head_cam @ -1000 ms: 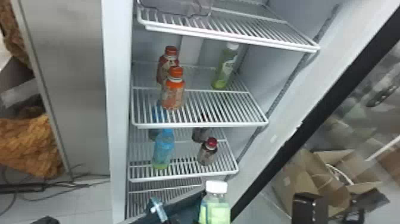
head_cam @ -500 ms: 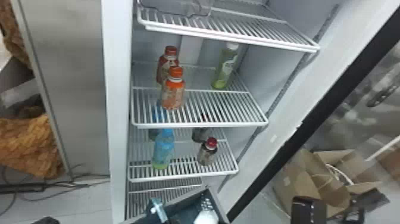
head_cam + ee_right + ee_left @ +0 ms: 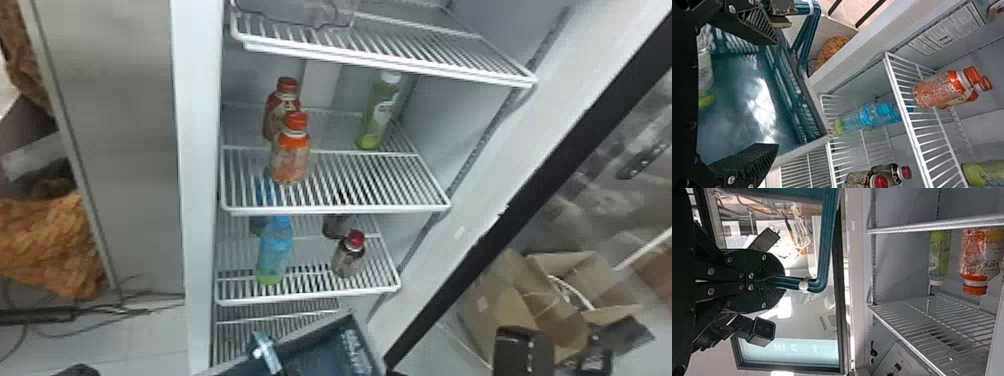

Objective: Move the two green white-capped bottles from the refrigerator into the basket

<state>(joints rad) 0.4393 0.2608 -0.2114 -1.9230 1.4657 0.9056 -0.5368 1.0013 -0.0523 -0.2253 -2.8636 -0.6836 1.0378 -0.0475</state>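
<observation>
In the head view a green white-capped bottle (image 3: 381, 112) stands at the right rear of the middle shelf; the right wrist view catches its base end (image 3: 987, 173). Another bottle (image 3: 706, 74), pale with a green base, is inside the teal basket (image 3: 746, 105), partly behind my right gripper (image 3: 777, 92). That gripper is wide open over the basket, nothing between its fingers. The basket (image 3: 325, 350) is at the head view's bottom edge, before the fridge. My left gripper (image 3: 781, 282) is shut on the basket's handle (image 3: 822, 246).
Two orange-capped bottles (image 3: 291, 150) stand left on the middle shelf. Blue bottles (image 3: 275, 250) and dark red-capped bottles (image 3: 348, 255) occupy the shelf below. The glass door's dark frame (image 3: 540, 200) slants along the right, with cardboard boxes (image 3: 505, 300) beyond.
The white-capped bottle held over the basket a second ago went down into it, and my right gripper has let go. More of the basket's interior shows in the head view.
</observation>
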